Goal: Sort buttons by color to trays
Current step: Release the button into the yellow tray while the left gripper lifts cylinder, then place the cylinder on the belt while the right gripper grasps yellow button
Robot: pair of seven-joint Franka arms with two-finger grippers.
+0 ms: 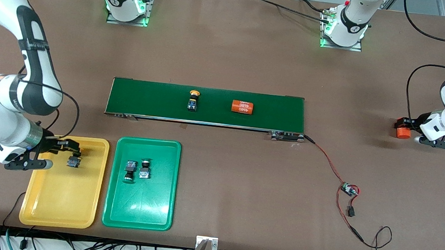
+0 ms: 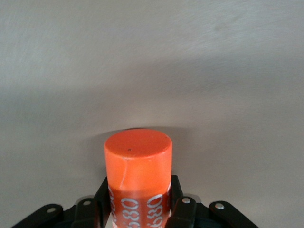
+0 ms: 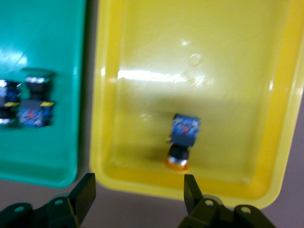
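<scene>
Brown matte surface [image 1: 228,60] carries all items noted below.

Long dark-green conveyor belt [image 1: 159,100]: lies mid-surface. On it sits one push-button switch with a yellow cap and black body [image 1: 193,100], and beside that, toward the left arm's end, an orange cylinder with white print [image 1: 242,107] lying on its side.

Shallow yellow plastic tray [image 1: 57,203]: nearer the front camera than the belt, at the right arm's end. It holds one yellow-capped push-button switch [image 1: 73,162] in the portion of the tray closest to the belt; in the right wrist view this switch [image 3: 182,140] lies inside the yellow tray [image 3: 213,57], cap toward the tray wall.

Shallow green plastic tray [image 1: 138,211]: just beside the yellow tray, toward the left arm's end. It holds two green-capped push-button switches [image 1: 137,170], side by side and apart from each other, in the half nearer the belt.

Right claw [image 1: 51,153]: over the edge of the yellow tray at the right arm's end. Its fingers [image 3: 191,192] stand apart and grip nothing; the yellow-capped switch lies free just past them.

Left claw [image 1: 410,128]: low over bare surface at the left arm's end, well apart from the belt. It is clamped on a second orange cylinder with white print [image 2: 137,175], the fingers pressing both its sides.

Red and black wiring with a small circuit board [image 1: 349,189] runs from the belt's end.
</scene>
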